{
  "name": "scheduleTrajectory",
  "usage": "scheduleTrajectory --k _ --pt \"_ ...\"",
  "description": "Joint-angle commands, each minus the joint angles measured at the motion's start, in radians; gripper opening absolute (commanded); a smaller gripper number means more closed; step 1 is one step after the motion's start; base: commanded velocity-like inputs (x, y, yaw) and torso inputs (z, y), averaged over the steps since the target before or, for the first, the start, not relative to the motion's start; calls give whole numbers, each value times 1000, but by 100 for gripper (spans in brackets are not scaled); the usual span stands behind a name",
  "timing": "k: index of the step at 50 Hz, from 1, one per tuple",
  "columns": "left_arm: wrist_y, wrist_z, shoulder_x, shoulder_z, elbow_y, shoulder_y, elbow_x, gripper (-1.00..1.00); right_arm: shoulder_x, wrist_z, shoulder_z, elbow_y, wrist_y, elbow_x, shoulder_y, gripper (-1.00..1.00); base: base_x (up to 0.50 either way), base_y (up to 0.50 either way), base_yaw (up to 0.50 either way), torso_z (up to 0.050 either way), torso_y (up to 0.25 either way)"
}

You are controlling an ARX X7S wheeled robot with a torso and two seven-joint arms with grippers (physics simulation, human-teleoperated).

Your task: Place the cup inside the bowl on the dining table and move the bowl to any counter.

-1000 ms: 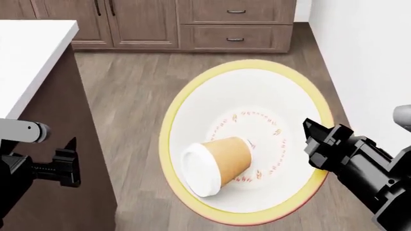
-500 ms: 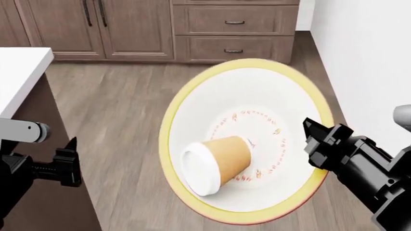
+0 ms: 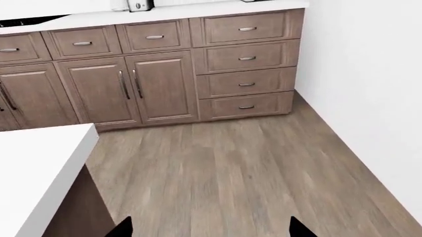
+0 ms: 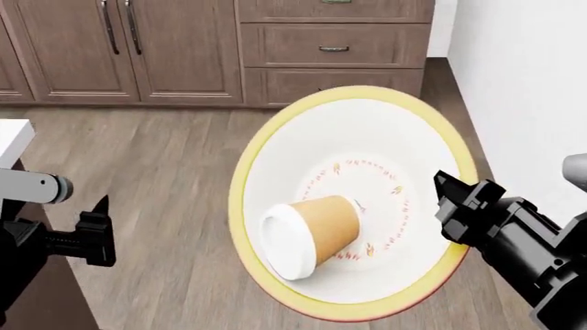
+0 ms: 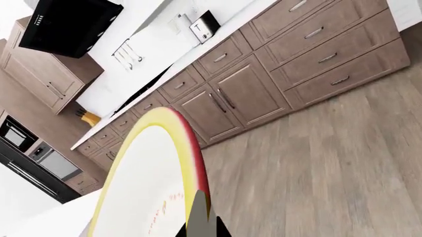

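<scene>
The bowl (image 4: pixel 367 137), white with a yellow rim, is held up over the wooden floor. My right gripper (image 4: pixel 444 199) is shut on its right rim. The tan cup (image 4: pixel 317 230) with a white lid lies on its side inside the bowl, lid toward me. In the right wrist view the bowl's rim (image 5: pixel 188 143) sits pinched in my right gripper (image 5: pixel 205 224). My left gripper (image 4: pixel 99 234) is open and empty at the left, apart from the bowl. Its two fingertips (image 3: pixel 122 229) show wide apart over bare floor.
A corner of the white dining table (image 4: pixel 11 137) shows at the left edge, and also in the left wrist view (image 3: pixel 33 163). Brown cabinets (image 4: pixel 330 48) stand ahead under a white counter (image 3: pixel 197 9). A white wall (image 4: pixel 523 82) is at the right.
The view has moved forward past the dining table, which has slid almost out at the left. The cabinets have come nearer. The bowl, cup and both grippers keep their places in view.
</scene>
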Motion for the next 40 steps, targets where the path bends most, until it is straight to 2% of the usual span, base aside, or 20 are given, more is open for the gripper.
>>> scheduleTrajectory --k 1,40 --pt "4 -1 -2 -1 -5 4 0 100 -1 -13 9 -5 -3 20 4 -100 500 -9 0 0 10" --pt "11 -7 -9 10 8 6 3 100 -3 -5 2 -8 -7 20 -1 -100 500 -4 0 0 1"
